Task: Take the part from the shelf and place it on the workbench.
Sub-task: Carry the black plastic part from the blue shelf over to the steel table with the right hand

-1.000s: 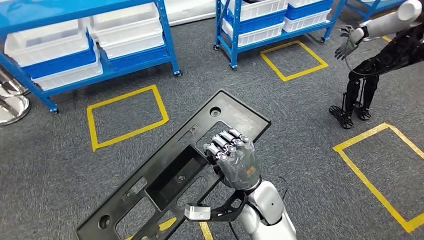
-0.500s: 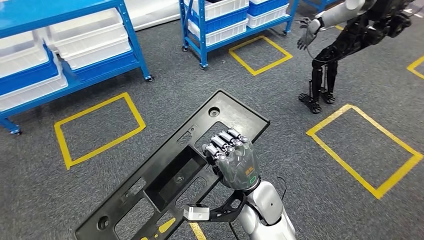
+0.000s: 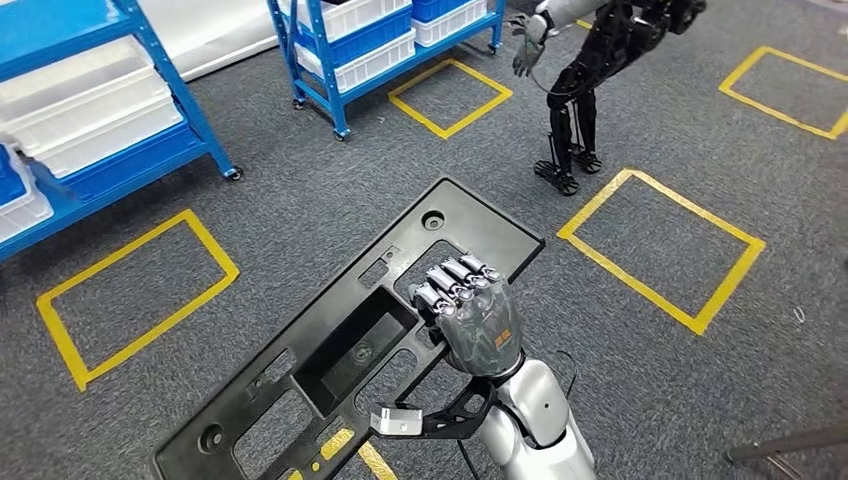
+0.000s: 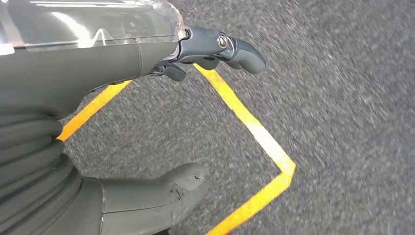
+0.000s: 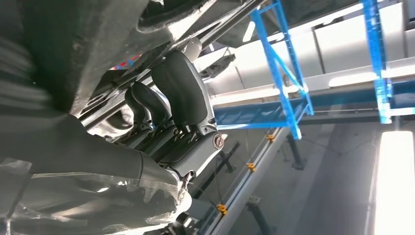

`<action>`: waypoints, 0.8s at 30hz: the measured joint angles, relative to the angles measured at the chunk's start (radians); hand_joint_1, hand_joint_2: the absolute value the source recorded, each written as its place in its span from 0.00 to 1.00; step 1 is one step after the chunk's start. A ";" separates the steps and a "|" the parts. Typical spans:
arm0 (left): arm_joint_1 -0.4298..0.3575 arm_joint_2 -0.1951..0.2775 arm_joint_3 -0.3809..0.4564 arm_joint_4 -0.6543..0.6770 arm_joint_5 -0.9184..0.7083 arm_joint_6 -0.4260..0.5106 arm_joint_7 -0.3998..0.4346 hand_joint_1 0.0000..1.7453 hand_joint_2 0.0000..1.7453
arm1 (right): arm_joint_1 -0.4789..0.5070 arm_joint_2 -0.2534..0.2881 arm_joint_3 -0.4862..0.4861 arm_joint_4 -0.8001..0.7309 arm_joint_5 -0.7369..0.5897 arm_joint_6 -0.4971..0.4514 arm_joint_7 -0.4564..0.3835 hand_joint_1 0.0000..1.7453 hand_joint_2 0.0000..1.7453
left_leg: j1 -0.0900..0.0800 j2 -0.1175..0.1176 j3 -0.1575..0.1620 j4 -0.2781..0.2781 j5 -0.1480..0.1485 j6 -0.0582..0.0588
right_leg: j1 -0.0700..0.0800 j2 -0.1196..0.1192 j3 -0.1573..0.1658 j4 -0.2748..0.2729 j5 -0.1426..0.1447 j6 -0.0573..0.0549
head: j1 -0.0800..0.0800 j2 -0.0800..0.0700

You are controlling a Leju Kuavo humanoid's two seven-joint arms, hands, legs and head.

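Observation:
The part is a long black plastic panel (image 3: pixel 340 350) with several cut-outs, carried flat and slanting across the lower middle of the head view. My right hand (image 3: pixel 472 320) grips its near long edge, fingers curled over the rim of a cut-out. In the right wrist view the same panel (image 5: pixel 73 44) shows from below, with the dark fingers (image 5: pixel 166 103) hooked around its edge. My left hand (image 4: pixel 147 122) hangs over grey carpet, thumb and fingers apart with nothing between them.
Blue shelf racks (image 3: pixel 110 110) with white bins stand at the back left, another rack (image 3: pixel 360 50) at the back middle. Another humanoid robot (image 3: pixel 590 60) stands at the back right. Yellow tape rectangles (image 3: pixel 660 240) mark the grey carpet.
The camera has turned: racks, tape squares and the other robot all slid leftward across the picture. My right hand keeps the same grip on the panel.

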 joint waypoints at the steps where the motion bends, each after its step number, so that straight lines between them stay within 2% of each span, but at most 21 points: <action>1: 0.000 0.000 0.000 0.000 0.000 0.000 0.000 0.00 1.00 | -0.002 0.000 0.000 0.000 0.000 0.000 0.000 1.00 1.00 | 0.003 -0.023 -0.018 0.042 -0.027 -0.004 | -0.002 0.009 0.001 -0.003 0.002 -0.005 | 0.000 0.000; 2: 0.001 0.000 0.000 0.000 0.000 -0.001 0.000 0.00 1.00 | -0.003 0.001 0.001 0.000 0.000 0.000 0.000 1.00 1.00 | 0.004 -0.048 -0.044 0.101 -0.059 -0.006 | -0.002 0.018 0.001 -0.003 0.003 -0.008 | 0.000 0.000; 3: 0.003 0.000 0.000 0.000 0.000 -0.001 0.000 0.00 1.00 | -0.004 0.001 0.001 0.001 0.000 0.000 0.000 1.00 1.00 | 0.005 -0.062 -0.077 0.170 -0.089 -0.008 | -0.001 0.028 0.000 -0.003 0.004 -0.011 | 0.000 0.000; 4: 0.005 0.000 0.000 0.000 0.000 -0.001 0.000 0.00 1.00 | -0.005 0.001 0.002 0.002 0.000 0.000 0.000 1.00 1.00 | 0.005 -0.068 -0.106 0.226 -0.105 -0.009 | 0.001 0.040 0.000 -0.002 0.004 -0.012 | 0.000 0.000; 5: 0.005 -0.001 0.000 0.000 0.000 -0.001 0.001 0.00 1.00 | -0.005 0.001 0.002 0.003 0.000 0.000 0.001 1.00 1.00 | 0.005 -0.070 -0.122 0.254 -0.103 -0.009 | 0.002 0.053 0.000 -0.001 0.004 -0.012 | 0.000 0.000; 6: 0.006 -0.001 0.000 0.000 0.000 -0.001 0.001 0.00 1.00 | -0.005 0.001 0.002 0.004 0.000 0.000 0.002 1.00 1.00 | 0.005 -0.072 -0.122 0.244 -0.081 -0.007 | 0.003 0.066 0.000 0.001 0.004 -0.012 | 0.000 0.000; 7: 0.005 -0.001 0.000 0.000 0.000 -0.001 0.001 0.00 1.00 | -0.005 0.001 0.002 0.004 0.000 0.000 0.002 1.00 1.00 | 0.006 -0.079 -0.103 0.194 -0.043 -0.005 | 0.003 0.079 0.001 0.003 0.003 -0.012 | 0.000 0.000; 9: 0.005 0.000 0.000 0.000 0.000 -0.001 0.000 0.00 1.00 | -0.007 0.001 0.003 0.004 0.001 0.000 0.004 1.00 1.00 | 0.007 -0.123 -0.051 0.064 0.024 0.003 | 0.002 0.104 -0.002 0.008 0.003 -0.009 | 0.000 0.000; 10: 0.005 0.000 0.000 0.000 0.001 -0.001 0.000 0.00 1.00 | -0.008 0.001 0.004 0.004 0.001 0.000 0.004 1.00 1.00 | 0.007 -0.144 -0.033 0.019 0.039 0.007 | 0.000 0.115 -0.007 0.010 0.005 -0.005 | 0.000 0.000; 11: 0.005 0.001 0.000 0.000 0.001 0.000 0.000 0.00 1.00 | -0.009 0.001 0.004 0.004 0.001 0.000 0.004 1.00 1.00 | 0.007 -0.159 -0.025 -0.003 0.041 0.010 | -0.001 0.125 -0.013 0.012 0.007 0.000 | 0.000 0.000; 12: 0.005 0.001 0.000 0.000 0.002 0.000 0.000 0.00 1.00 | -0.009 0.001 0.005 0.004 0.001 0.000 0.005 1.00 1.00 | 0.005 -0.159 -0.022 -0.008 0.039 0.013 | -0.003 0.135 -0.018 0.011 0.010 0.006 | 0.000 0.000; 13: 0.003 0.001 0.000 0.000 0.002 0.000 0.000 0.00 1.00 | -0.009 0.000 0.006 0.004 0.001 0.000 0.005 1.00 1.00 | 0.004 -0.149 -0.020 -0.013 0.040 0.017 | -0.005 0.144 -0.021 0.009 0.014 0.013 | 0.000 0.000; 14: 0.001 0.001 0.000 0.000 0.002 0.000 0.000 0.00 1.00 | -0.009 0.000 0.006 0.004 0.002 0.000 0.005 1.00 1.00 | 0.005 -0.138 -0.017 -0.020 0.045 0.023 | -0.006 0.141 -0.022 0.008 0.015 0.018 | 0.000 0.000; 16: -0.004 0.000 0.001 0.000 0.002 0.000 -0.001 0.00 1.00 | -0.010 -0.001 0.005 0.004 0.002 0.000 0.006 1.00 1.00 | 0.006 -0.113 -0.009 -0.037 0.054 0.038 | -0.002 0.099 -0.034 0.033 -0.005 0.027 | 0.000 0.000; 18: -0.003 -0.001 0.001 0.000 0.001 0.000 -0.001 0.00 1.00 | -0.012 -0.002 0.005 0.004 0.002 0.000 0.006 1.00 1.00 | 0.004 -0.088 -0.006 -0.042 0.057 0.045 | -0.001 0.047 -0.080 0.133 -0.064 0.031 | 0.000 0.000; 19: -0.001 -0.001 0.001 0.000 0.001 0.000 -0.001 0.00 1.00 | -0.012 -0.002 0.005 0.004 0.002 0.000 0.006 1.00 1.00 | 0.003 -0.074 -0.007 -0.042 0.057 0.046 | -0.003 0.037 -0.111 0.197 -0.093 0.034 | 0.000 0.000; 20: 0.001 -0.001 0.001 0.000 0.001 0.000 -0.001 0.00 1.00 | -0.012 -0.003 0.006 0.005 0.002 0.000 0.006 1.00 1.00 | 0.002 -0.061 -0.007 -0.042 0.056 0.046 | -0.006 0.033 -0.132 0.243 -0.108 0.036 | 0.000 0.000; 21: 0.002 0.000 0.001 0.000 0.001 0.000 -0.001 0.00 1.00 | -0.012 -0.004 0.006 0.006 0.002 0.000 0.007 1.00 1.00 | 0.002 -0.048 -0.007 -0.041 0.056 0.046 | -0.008 0.030 -0.137 0.257 -0.105 0.039 | 0.000 0.000; 22: 0.002 0.000 0.002 0.000 0.002 0.000 -0.001 0.00 1.00 | -0.011 -0.006 0.006 0.006 0.002 0.000 0.008 1.00 1.00 | 0.002 -0.036 -0.008 -0.040 0.055 0.044 | -0.011 0.026 -0.123 0.235 -0.086 0.040 | 0.001 0.000; 23: 0.001 0.000 0.002 0.000 0.003 -0.001 -0.001 0.00 1.00 | -0.011 -0.007 0.006 0.007 0.002 0.000 0.010 1.00 1.00 | 0.003 -0.025 -0.007 -0.038 0.053 0.041 | -0.013 0.015 -0.091 0.181 -0.056 0.040 | 0.001 0.000; 24: 0.001 -0.001 0.002 0.000 0.003 -0.001 -0.001 0.00 1.00 | -0.012 -0.007 0.006 0.007 0.002 0.000 0.011 1.00 1.00 | 0.002 -0.015 -0.007 -0.034 0.050 0.037 | -0.012 -0.008 -0.055 0.116 -0.033 0.040 | 0.001 0.000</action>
